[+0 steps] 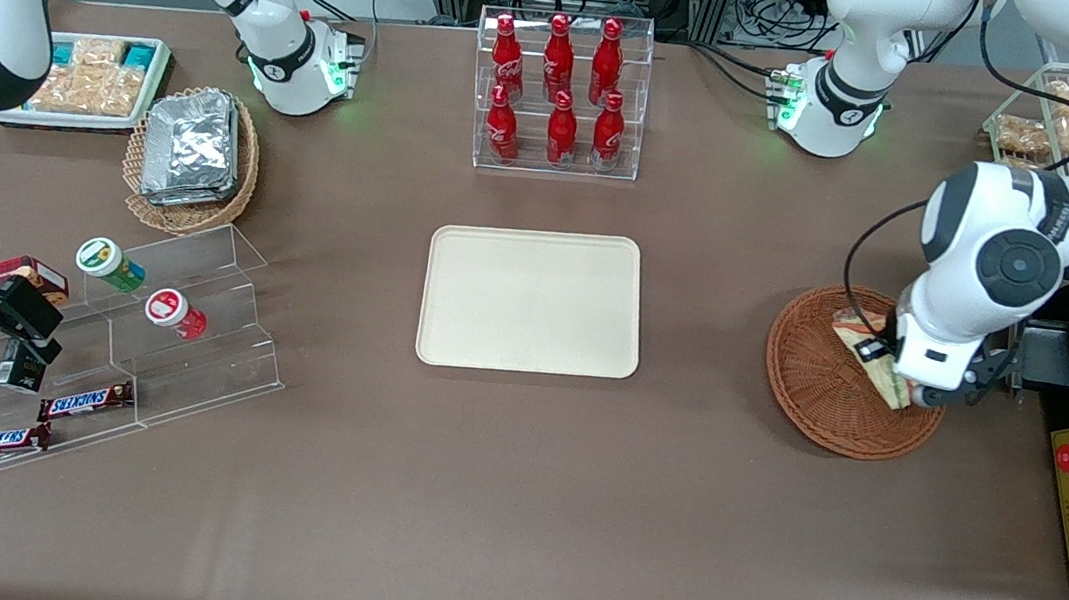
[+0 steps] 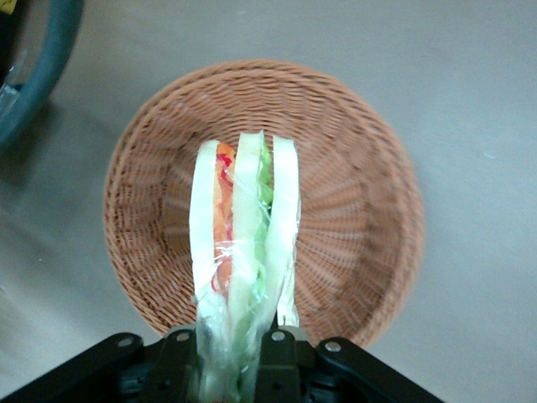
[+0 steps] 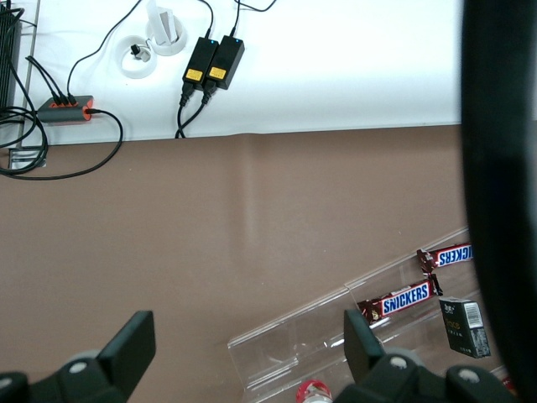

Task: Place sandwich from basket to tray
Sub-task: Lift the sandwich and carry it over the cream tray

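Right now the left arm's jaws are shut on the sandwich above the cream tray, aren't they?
Not quite: the gripper is shut on the sandwich above the basket, not the tray, as the left wrist view shows.

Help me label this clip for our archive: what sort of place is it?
Likely a lab mock-up of a snack shop: cola bottles on a clear rack, Snickers bars on acrylic steps, while the gripper holds a sandwich above a basket.
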{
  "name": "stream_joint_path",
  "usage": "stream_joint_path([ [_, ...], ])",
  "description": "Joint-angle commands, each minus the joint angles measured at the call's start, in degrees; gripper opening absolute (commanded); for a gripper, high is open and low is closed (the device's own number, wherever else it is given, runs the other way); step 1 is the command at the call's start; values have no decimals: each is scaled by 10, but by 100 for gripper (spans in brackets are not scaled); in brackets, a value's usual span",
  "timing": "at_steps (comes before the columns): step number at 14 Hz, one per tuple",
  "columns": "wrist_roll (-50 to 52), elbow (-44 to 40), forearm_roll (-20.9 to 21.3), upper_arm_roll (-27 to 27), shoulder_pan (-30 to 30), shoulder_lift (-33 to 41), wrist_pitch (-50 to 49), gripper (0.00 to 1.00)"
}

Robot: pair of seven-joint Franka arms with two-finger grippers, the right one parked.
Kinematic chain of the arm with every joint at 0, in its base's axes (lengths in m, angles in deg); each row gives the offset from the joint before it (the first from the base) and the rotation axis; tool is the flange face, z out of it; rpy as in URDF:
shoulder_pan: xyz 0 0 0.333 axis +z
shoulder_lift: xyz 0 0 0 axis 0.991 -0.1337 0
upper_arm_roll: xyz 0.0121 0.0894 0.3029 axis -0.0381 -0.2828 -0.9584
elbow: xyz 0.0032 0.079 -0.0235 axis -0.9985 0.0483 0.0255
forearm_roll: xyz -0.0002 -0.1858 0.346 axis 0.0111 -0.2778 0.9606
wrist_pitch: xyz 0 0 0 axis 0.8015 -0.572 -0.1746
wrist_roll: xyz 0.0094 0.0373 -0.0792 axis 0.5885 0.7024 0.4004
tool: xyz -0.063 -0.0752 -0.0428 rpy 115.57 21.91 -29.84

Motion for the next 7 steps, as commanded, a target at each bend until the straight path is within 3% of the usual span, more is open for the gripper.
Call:
stream_joint_path([
  [1, -9, -29, 4, 52, -5, -16, -16, 0],
  [5, -9, -52, 11, 143, -10, -36, -10, 0],
  [7, -1, -60, 39, 161, -45, -48, -10, 0],
])
